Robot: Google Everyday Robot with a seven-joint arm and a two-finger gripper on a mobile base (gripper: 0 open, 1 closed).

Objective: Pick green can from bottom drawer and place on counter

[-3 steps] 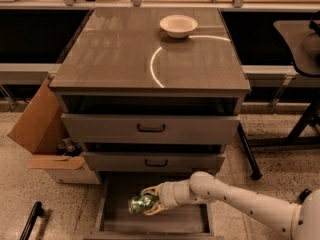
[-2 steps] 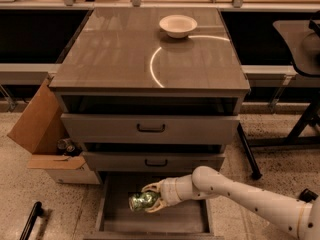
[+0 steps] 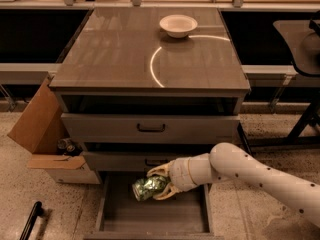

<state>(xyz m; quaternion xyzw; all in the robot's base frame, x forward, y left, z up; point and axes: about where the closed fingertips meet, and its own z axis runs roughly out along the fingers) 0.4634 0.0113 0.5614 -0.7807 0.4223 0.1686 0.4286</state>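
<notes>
The pale curved fingers [image 3: 160, 170] are closed around the green can [image 3: 146, 188], one above it and one beneath, so the gripper [image 3: 153, 185] holds the can on its side with a shiny silver end turned toward the left. Can and gripper sit over the rear part of the bottom drawer [image 3: 150, 218], which is pulled out, just below the middle drawer front [image 3: 120, 160]; the can hangs above the drawer's bare grey floor. Behind the gripper the white arm [image 3: 260, 176] runs off to the lower right, dotted with small dark spots. Above the middle front is the upper drawer front [image 3: 100, 127] with its black handle [image 3: 151, 128], and over that the counter [image 3: 115, 54] — glossy grey-brown, crossed by a thin bright curved glare line. A white bowl [image 3: 178, 25] stands near the counter's far edge, well apart from the can. To the left of the cabinet an open cardboard box [image 3: 36, 121] leans on the speckled floor, with dark cans [image 3: 65, 145] showing inside it — and a black bar [image 3: 31, 220] lies at the lower left.
</notes>
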